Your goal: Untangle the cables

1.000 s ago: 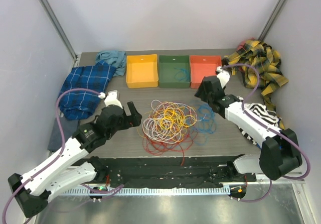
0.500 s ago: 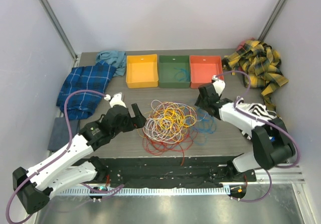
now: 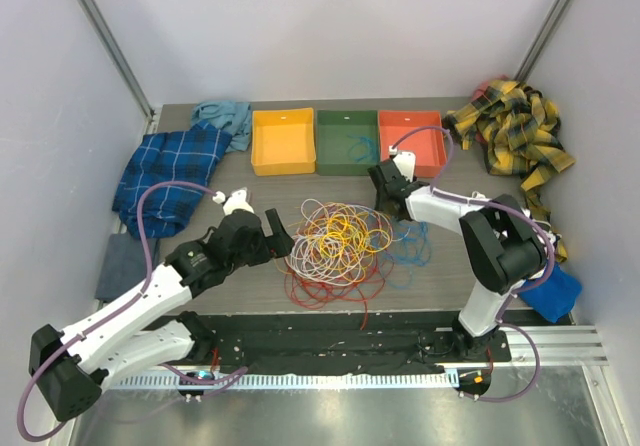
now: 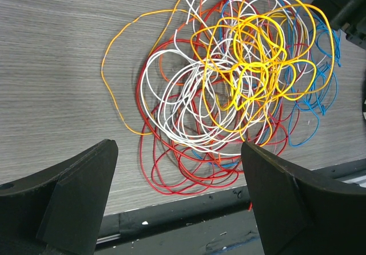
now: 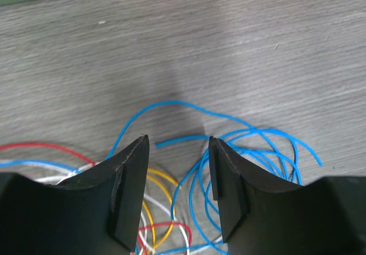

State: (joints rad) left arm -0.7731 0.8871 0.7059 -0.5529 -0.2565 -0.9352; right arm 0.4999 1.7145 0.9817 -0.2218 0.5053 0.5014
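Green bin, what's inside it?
A thin blue cable lies in the green bin, toward its right side. Its near wall hides a strip of the floor, so anything there cannot be seen.

Left gripper [image 3: 277, 230] is sitting with jaws spread, cables [image 3: 335, 241] lying just off its tips. Right gripper [image 3: 384, 192] is pointing down beside the tangle's far edge, red bin [image 3: 415, 148] just behind it.

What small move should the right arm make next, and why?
Probably lower the right gripper slightly and close on the thin blue wire. Its jaws stand open, the wire's loose end lies between them, and this wire sits at the edge of the tangled pile of coloured wires, so it may pull free.
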